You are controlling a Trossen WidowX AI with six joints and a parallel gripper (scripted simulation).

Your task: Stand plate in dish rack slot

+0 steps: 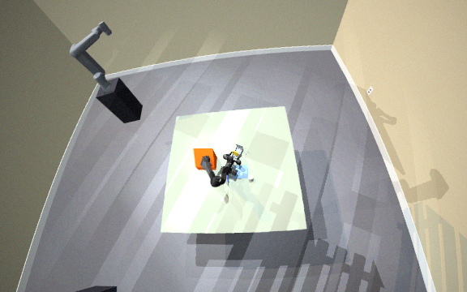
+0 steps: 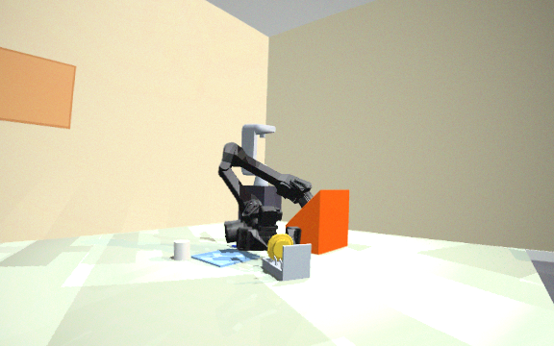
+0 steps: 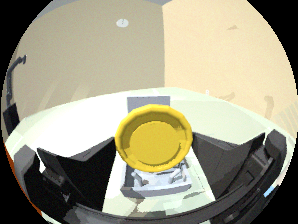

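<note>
The yellow plate [image 1: 236, 154] [image 2: 280, 246] [image 3: 154, 138] stands upright, face toward the wrist camera, with its lower edge down among the small prongs of the grey dish rack [image 1: 239, 148] [image 2: 296, 262] [image 3: 157, 191]. The rack's tall end panel is behind the plate in the wrist view. Which slot holds the plate, and how deep it sits, cannot be told. My gripper [image 1: 233, 156] [image 2: 281, 240] [image 3: 154, 136] is open at nearly the plate's width. Its fingers stand low, one on each side of the plate, their tips very close to its edges; any gap is too small to tell.
A tall orange block [image 1: 199, 154] [image 2: 334, 221] with a sloped side stands beside the arm. A blue patterned mat [image 1: 242, 172] [image 2: 221, 259] lies on the rack's other side, with a white cylinder [image 1: 251, 178] [image 2: 182, 250] just beyond it.
</note>
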